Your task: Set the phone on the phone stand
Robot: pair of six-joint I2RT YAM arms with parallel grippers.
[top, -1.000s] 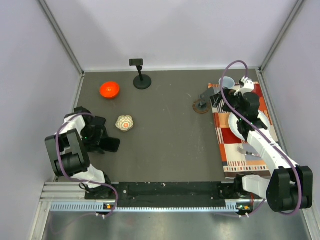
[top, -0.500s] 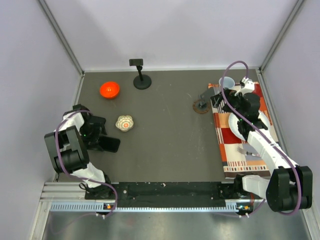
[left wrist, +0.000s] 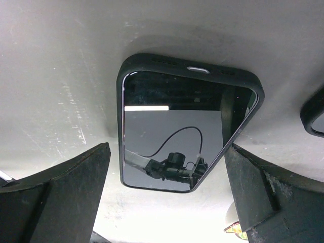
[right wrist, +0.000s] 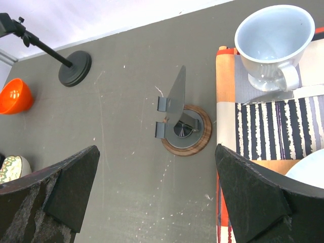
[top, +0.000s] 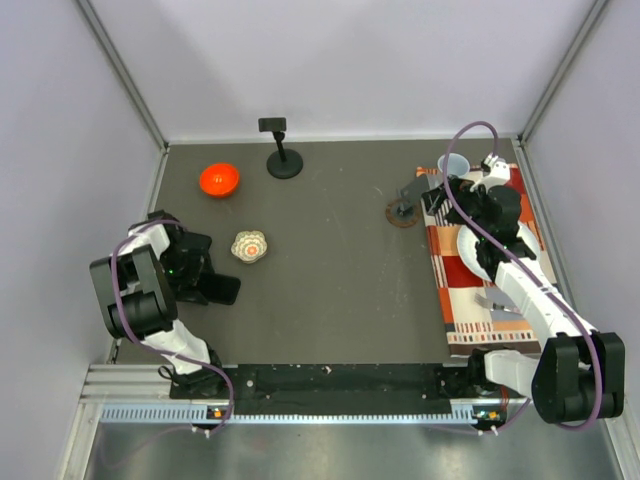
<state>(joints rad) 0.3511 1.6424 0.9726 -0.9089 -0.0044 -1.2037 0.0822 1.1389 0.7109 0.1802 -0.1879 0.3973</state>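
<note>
The black phone lies flat on the dark table at the near left. In the left wrist view the phone lies screen up, just ahead of my open fingers. My left gripper is open and empty, low over the table, with its jaws set wider than the phone. The black phone stand stands upright at the back of the table and also shows in the right wrist view. My right gripper is open and empty above the table's right side.
A brown-based stand with a grey plate stands below my right gripper. A pale cup sits on a patterned cloth at the right. An orange bowl and a small patterned bowl sit at the left.
My left arm's elbow has shifted slightly, and its gripper stays by the phone. The right arm has not moved.
</note>
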